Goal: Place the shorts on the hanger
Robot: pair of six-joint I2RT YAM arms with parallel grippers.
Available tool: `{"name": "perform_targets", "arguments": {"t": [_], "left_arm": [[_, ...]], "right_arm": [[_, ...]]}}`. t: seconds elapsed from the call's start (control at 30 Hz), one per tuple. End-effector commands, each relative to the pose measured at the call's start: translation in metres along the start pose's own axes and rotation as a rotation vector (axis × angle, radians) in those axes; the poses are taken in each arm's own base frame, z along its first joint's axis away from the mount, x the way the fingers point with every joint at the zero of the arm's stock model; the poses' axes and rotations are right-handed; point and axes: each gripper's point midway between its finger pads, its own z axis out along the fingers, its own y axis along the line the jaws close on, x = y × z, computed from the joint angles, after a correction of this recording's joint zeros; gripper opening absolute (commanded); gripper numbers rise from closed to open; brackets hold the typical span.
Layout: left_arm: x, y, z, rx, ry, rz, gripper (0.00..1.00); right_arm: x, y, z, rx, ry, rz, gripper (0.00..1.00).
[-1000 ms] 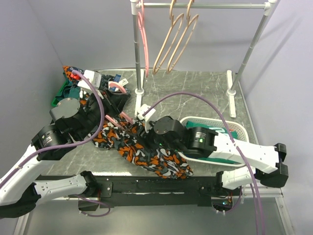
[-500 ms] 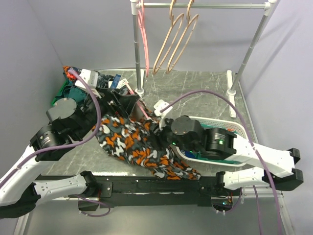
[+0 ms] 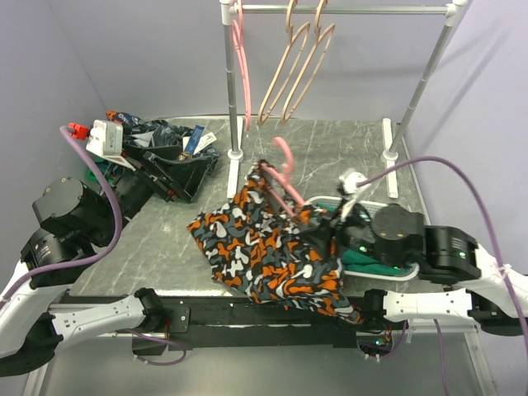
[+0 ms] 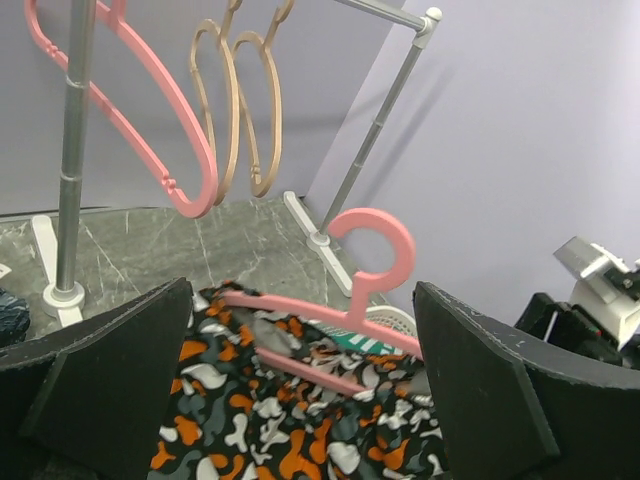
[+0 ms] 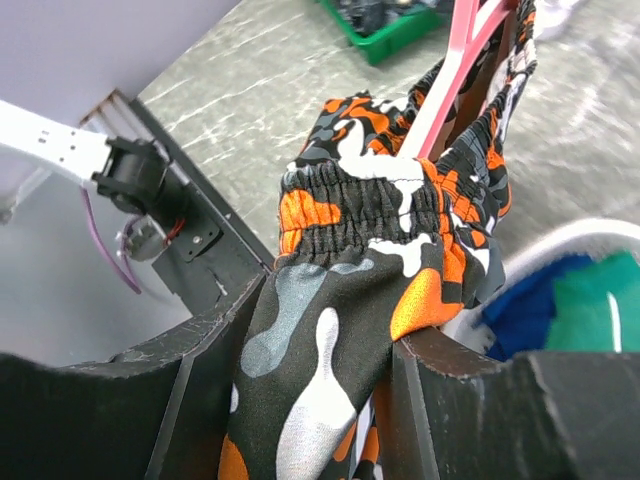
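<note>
The camouflage shorts [image 3: 268, 247] hang off the table, bunched at the waistband, with the pink hanger [image 3: 285, 169] rising out of their top, hook up. My right gripper [image 3: 320, 223] is shut on the shorts' elastic waistband [image 5: 400, 210]. In the right wrist view the hanger's arms [image 5: 455, 75] run down into the fabric between my right gripper's [image 5: 330, 335] jaws; whether the jaws also pinch the hanger is hidden. My left gripper [image 3: 194, 175] stands wide open to the left, holding nothing. Its wrist view looks between the spread fingers [image 4: 110, 390] at the hanger [image 4: 330, 320] and shorts [image 4: 270, 425].
A metal rack [image 3: 346, 10] at the back carries another pink hanger [image 3: 243, 66] and two beige hangers [image 3: 293, 70]. A white basket [image 3: 400, 216] with green and blue clothes lies under my right arm. A pile of dark clothes [image 3: 157, 132] sits back left.
My left gripper has opened, let go and drawn back to the left. My right gripper has lifted the shorts and hanger up and to the right.
</note>
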Motion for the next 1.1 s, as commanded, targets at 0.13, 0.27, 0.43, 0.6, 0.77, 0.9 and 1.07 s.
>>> {"name": "perform_targets", "arguments": {"t": [0.13,0.27,0.43,0.6,0.77,0.9,1.07], "left_arm": [[0.000,-0.001,0.003,0.005,-0.019,-0.001,0.97],[0.003,-0.002,0.005,0.010,-0.011,-0.002,0.97],[0.005,-0.001,0.006,0.010,-0.009,-0.003,0.97],[0.006,0.000,0.005,0.005,-0.006,-0.003,0.97],[0.007,0.000,0.004,0.009,-0.007,-0.004,0.97],[0.008,0.001,0.005,0.000,-0.001,0.006,0.97],[0.010,-0.001,0.006,0.009,0.009,0.009,0.97]], "right_arm": [[-0.014,-0.057,-0.046,0.241,-0.135,0.214,0.00],[-0.036,-0.072,-0.065,0.285,-0.256,0.291,0.00],[-0.070,-0.091,-0.064,0.451,-0.391,0.326,0.00],[-0.101,-0.096,-0.047,0.558,-0.461,0.308,0.00],[-0.118,-0.124,-0.012,0.562,-0.445,0.330,0.00],[-0.147,-0.146,-0.013,0.596,-0.530,0.348,0.00],[-0.181,-0.168,-0.020,0.632,-0.621,0.383,0.00]]}}
